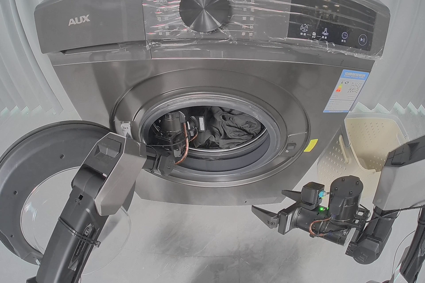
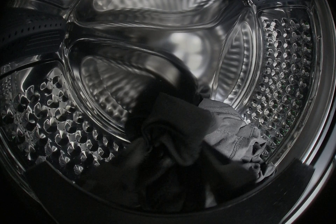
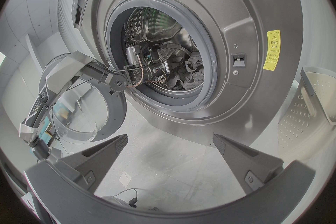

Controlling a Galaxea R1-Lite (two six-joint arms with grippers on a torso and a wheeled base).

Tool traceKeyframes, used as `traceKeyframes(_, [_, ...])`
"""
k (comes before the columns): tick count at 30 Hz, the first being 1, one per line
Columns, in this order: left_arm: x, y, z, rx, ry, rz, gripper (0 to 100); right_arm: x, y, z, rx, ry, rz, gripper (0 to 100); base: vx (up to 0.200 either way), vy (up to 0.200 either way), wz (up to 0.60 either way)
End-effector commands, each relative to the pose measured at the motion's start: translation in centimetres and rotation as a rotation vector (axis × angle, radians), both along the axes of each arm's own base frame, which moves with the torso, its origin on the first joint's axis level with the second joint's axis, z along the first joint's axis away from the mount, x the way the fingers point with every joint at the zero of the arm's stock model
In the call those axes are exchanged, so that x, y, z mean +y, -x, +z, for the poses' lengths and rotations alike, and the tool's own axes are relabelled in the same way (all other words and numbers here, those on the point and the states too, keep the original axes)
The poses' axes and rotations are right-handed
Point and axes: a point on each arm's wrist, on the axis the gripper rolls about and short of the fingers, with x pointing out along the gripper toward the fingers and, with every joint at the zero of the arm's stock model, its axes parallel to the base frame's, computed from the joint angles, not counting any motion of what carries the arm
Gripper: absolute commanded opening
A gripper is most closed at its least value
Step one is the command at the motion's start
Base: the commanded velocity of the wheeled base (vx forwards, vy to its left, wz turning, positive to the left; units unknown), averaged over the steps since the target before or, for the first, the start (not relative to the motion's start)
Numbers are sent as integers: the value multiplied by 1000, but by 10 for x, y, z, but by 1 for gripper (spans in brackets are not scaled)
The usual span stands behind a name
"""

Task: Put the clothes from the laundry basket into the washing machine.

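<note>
Grey washing machine [image 1: 102,76] is standing with door [image 1: 40,151] hanging open at its left, laundry basket [image 1: 367,142] sitting at its right. Dark grey clothes [image 1: 230,127] are lying low in the drum [image 2: 287,60], just beside left gripper [image 1: 199,124] inside the opening; cannot tell its grip. Below the machine's front, right gripper [image 1: 275,205] is hovering, jaws apart, empty.

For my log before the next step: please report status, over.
Left gripper inside drum. Right gripper open, empty, before machine. Dark clothes in drum. Door open.
</note>
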Motion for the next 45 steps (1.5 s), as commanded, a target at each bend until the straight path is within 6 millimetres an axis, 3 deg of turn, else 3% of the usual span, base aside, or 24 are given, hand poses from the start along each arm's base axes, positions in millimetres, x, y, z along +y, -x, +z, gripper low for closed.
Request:
traceKeyframes(1, [-4, 2, 6, -7, 6, -8, 100, 0, 0, -1, 2, 1, 0, 100, 0, 0, 0])
traceKeyframes(8, [-14, 24, 21, 41, -15, -42, 100, -1, 0, 0, 2, 1, -1, 100, 0, 0, 0])
traceKeyframes(22, [-10, 100, 46, 215, -108, -102, 100, -2, -1, 0, 2, 1, -7, 100, 0, 0, 0])
traceKeyframes(23, [-13, 112, 48, 228, -115, -122, 100, -2, 0, -1, 4, 3, -6, 100, 0, 0, 0])
traceKeyframes(32, [-31, 159, 51, 247, -135, -211, 100, -4, 1, 0, 4, 3, -10, 100, 0, 0, 0])
traceKeyframes(37, [-37, 199, 55, 260, -151, -277, 100, -5, 1, 3, -2, -1, -12, 100, 0, 0, 0])
traceKeyframes(41, [-34, 227, 61, 242, -145, -314, 100, -5, 2, 6, -13, -7, -13, 100, 0, 0, 0])
traceKeyframes(45, [-17, 253, 75, 195, -118, -310, 100, -9, 8, 10, -14, -8, -12, 100, 0, 0, 0])
